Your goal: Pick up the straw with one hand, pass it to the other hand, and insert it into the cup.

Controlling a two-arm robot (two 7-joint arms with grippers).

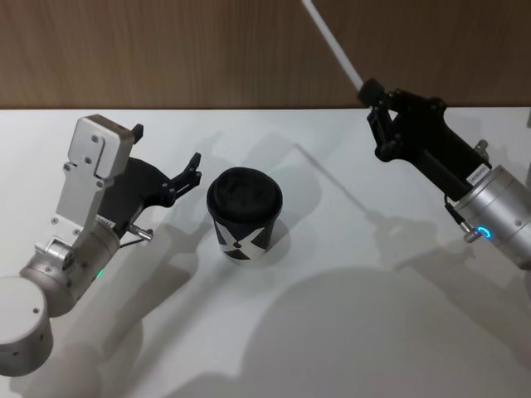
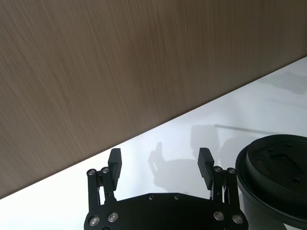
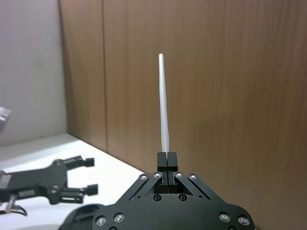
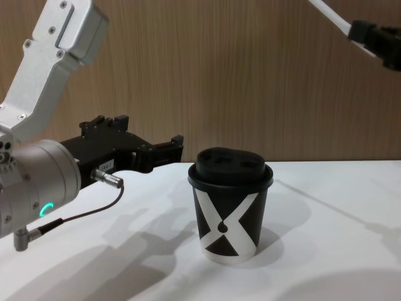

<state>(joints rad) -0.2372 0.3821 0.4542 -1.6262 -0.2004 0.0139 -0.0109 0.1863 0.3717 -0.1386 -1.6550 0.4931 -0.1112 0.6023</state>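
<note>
The straw (image 3: pixel 164 103) sticks out, apparently pinched, from the right gripper (image 3: pixel 166 155).

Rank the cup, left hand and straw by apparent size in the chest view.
1. Cup: largest.
2. Left hand: open, slightly smaller, close call.
3. Straw: smallest, a short stretch at the top edge, held in the right hand.

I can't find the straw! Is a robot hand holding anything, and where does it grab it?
The right gripper pinches the straw near one end; the left gripper is open and empty.
</note>
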